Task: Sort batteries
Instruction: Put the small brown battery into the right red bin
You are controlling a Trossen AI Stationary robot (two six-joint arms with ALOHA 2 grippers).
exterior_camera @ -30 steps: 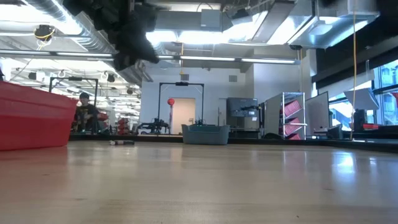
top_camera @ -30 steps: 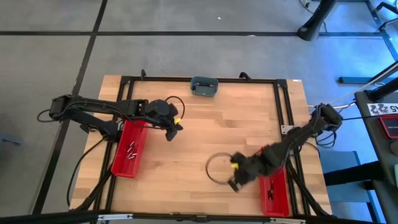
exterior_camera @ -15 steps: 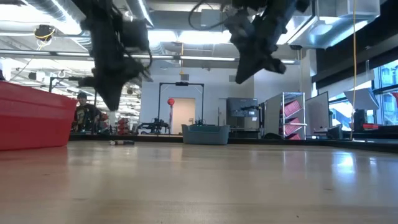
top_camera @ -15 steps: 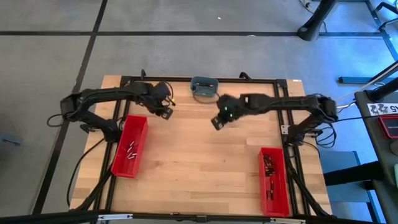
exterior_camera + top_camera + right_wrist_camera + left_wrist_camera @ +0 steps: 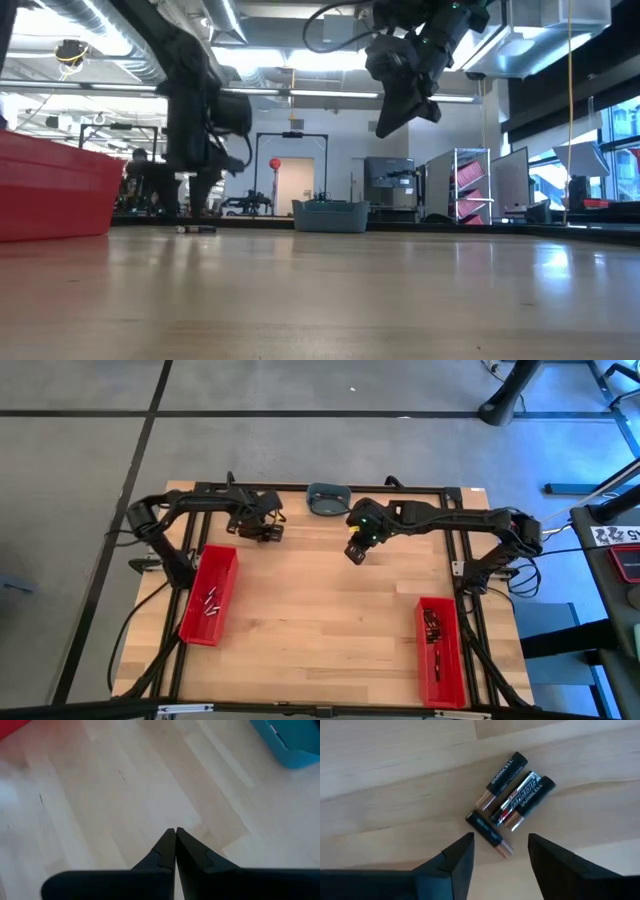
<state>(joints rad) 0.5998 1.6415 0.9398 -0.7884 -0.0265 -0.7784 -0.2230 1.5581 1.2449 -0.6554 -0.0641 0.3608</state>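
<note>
Four dark batteries [image 5: 512,795] clustered flat

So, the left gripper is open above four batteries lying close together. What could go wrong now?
1. The batteries touch or nearly touch each other, so the left gripper may catch two at once or push the others away.
2. They are round and lie on bare table, so a nudged one may roll.
3. The right gripper, shut, hangs near the dish; the arms could crowd each other.
</note>
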